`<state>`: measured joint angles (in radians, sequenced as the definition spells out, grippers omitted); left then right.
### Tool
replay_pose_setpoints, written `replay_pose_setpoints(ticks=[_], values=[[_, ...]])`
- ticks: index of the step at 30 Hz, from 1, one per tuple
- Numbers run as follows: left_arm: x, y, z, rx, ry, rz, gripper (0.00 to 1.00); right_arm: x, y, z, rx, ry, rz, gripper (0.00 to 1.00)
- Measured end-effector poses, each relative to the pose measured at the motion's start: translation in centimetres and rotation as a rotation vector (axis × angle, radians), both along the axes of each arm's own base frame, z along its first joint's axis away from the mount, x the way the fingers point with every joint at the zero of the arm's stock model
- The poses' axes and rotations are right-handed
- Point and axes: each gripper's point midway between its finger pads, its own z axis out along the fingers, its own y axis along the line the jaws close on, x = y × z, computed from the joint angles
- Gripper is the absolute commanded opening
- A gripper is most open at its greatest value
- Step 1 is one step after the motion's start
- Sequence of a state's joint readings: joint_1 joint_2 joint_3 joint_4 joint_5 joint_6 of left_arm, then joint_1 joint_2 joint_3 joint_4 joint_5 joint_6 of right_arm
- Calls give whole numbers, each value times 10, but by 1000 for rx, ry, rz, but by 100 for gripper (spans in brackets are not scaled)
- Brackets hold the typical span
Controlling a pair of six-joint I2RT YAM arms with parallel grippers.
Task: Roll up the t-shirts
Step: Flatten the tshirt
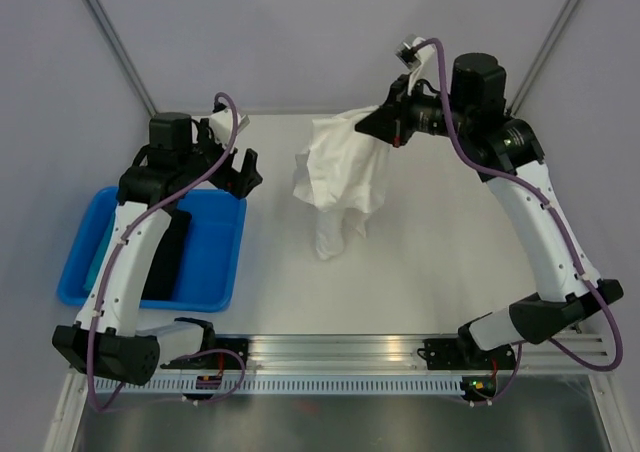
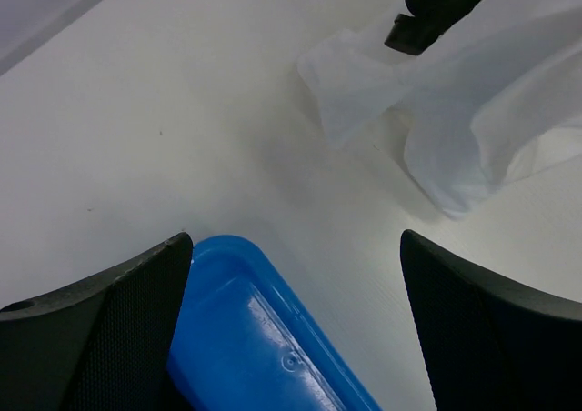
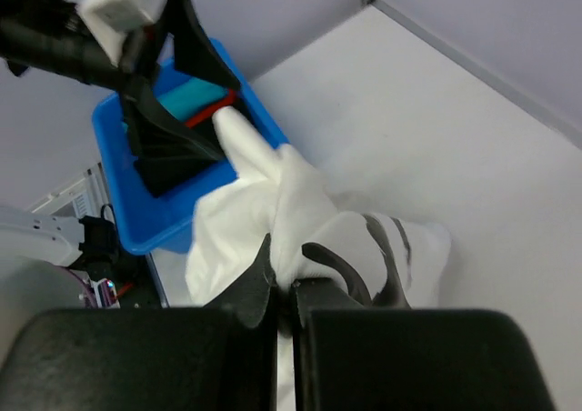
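One white t-shirt (image 1: 345, 172) hangs bunched from the right hand (image 1: 385, 124), whose fingers are pressed together on a fold of the cloth. The right wrist view shows black printed marks just beside the pinch. The shirt is held up well to the right of the blue bin (image 1: 222, 257). Its lower end is down near the table (image 1: 430, 262), and whether it touches cannot be told. The left hand (image 1: 238, 170) hovers over the bin's far right corner, fingers spread wide. A dark item (image 1: 168, 257) lies inside the bin.

We find no legible text, label, brand or number. The black printed marks (image 3: 338, 267) on the t-shirt (image 3: 300, 215) form no readable characters.
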<state>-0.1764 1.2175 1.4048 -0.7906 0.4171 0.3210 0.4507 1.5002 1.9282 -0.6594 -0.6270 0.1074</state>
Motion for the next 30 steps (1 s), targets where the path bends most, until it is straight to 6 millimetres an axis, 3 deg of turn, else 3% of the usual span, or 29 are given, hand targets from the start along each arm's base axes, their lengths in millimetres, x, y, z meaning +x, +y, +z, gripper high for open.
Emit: replay_pose_setpoints(ticks=[2,4,5,7,8,10,13,15,16,17,20,24,26,30], values=[[0,1,2,4,-10,-1,100,1,-23,-14,5,39,-26,0],[1,0,0,7,-2,-3,98,14,-62,-46,-4,130,-120,0],[1,0,-2,7,4,-4,96,23,-79,-61,-14,165,-177,9],[4,0,-7,7,24,-1,92,43,-122,-105,-62,281,-346,55],[5,-1,-10,4,39,0,91,53,-147,-132,-113,332,-464,98],[7,-4,-15,-3,60,-3,86,62,-190,-192,-250,441,-671,98],[7,-15,-23,-9,90,-28,69,54,-234,-267,-465,597,-875,98],[6,-29,-32,6,118,-57,65,47,-252,-300,-564,674,-946,91],[6,-36,-38,16,131,-71,64,45,-255,-307,-582,690,-964,84],[6,-46,-46,28,153,-92,63,43,-257,-313,-590,698,-979,59],[7,-73,-84,93,239,-144,67,49,-254,-306,-536,664,-997,31],[10,-99,-140,195,345,-185,74,70,-241,-288,-428,602,-976,39],[11,-109,-165,246,384,-204,75,85,-232,-287,-395,595,-950,48],[5,-132,-209,345,430,-273,76,109,-212,-310,-376,638,-882,62]])
